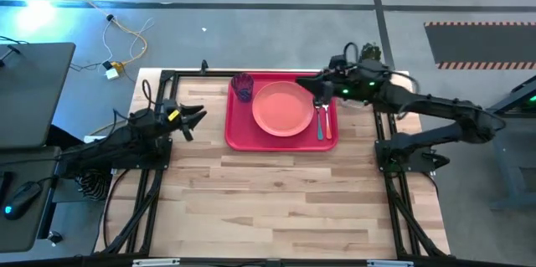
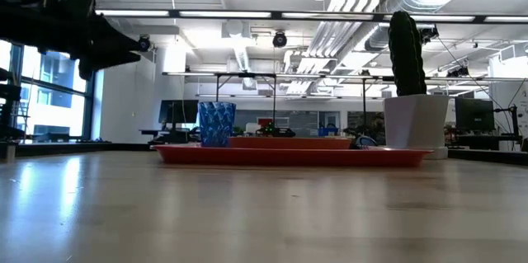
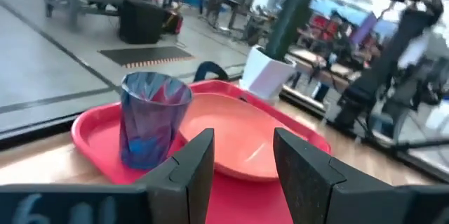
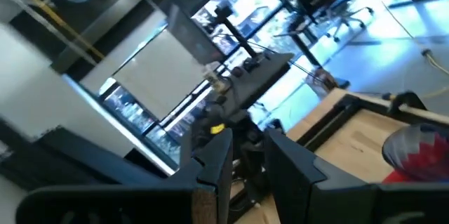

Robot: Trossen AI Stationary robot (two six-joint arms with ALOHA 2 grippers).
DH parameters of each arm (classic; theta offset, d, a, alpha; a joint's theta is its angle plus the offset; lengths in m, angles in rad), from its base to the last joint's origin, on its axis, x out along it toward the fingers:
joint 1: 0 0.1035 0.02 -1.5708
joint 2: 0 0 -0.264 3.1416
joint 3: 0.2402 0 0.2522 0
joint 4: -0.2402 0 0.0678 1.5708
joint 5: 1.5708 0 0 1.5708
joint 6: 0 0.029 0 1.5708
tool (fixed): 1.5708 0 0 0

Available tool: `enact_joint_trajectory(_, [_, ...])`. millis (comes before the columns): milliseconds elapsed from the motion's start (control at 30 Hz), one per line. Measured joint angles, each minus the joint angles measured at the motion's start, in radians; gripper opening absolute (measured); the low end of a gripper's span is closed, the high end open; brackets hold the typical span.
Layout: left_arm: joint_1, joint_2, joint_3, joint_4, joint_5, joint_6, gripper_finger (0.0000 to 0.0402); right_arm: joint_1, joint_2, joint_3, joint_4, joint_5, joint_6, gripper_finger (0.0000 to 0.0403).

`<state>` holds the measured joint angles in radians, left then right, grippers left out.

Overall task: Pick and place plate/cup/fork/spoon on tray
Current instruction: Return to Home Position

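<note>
Pale wood tabletop (image 1: 285, 200) under bright office lighting, grey floor with striped mats beyond. Right tool (image 1: 322, 93) hangs over the tray's 3 o'clock side, near the upper ends of the cutlery; its fingers (image 4: 210, 157) stand parted by a narrow gap with nothing between them. Directly below it the spoon (image 1: 319, 125), teal handle, lies on the tray along the right rim, handle toward 6 o'clock. A second silver piece lies just beside the spoon away from the plate, probably the fork (image 1: 325, 116), but its handle cannot be made out. At 9 o'clock from the spoon, the plate (image 1: 283, 108), salmon-pink, sits flat at the tray's centre. At the tray's 10 o'clock corner stands the cup (image 1: 243, 87), blue-purple, upright, just beside the plate's rim. All rest on the red tray (image 1: 239, 137), set at the 12 o'clock half of the tabletop. A white pot with a cactus (image 2: 410, 90) stands off the tray near its 2 o'clock corner. Left tool (image 1: 194, 116) waits well apart at 9 o'clock of the tray, fingers (image 3: 189, 164) spread, empty, pointed at the cup.
</note>
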<state>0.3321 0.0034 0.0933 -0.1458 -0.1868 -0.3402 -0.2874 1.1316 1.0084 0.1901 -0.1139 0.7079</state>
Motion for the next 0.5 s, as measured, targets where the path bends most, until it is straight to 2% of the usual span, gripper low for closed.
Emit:
enact_joint_trajectory(167, [0.0,0.027,-0.031,0.07,-0.065,-0.025,0.0138,-0.032,-0.151,0.0,-0.126,-0.071,-0.074,0.0075])
enact_joint_trajectory(367, [0.0,0.04,-0.031,0.036,-0.106,0.018,0.0138,-0.037,-0.373,-0.01,-0.357,-0.049,-0.227,0.0075])
enact_joint_trajectory(500, [0.0,0.046,-0.029,0.036,-0.103,0.069,0.0138,-0.037,-0.541,-0.109,-0.411,-0.044,-0.288,0.0075])
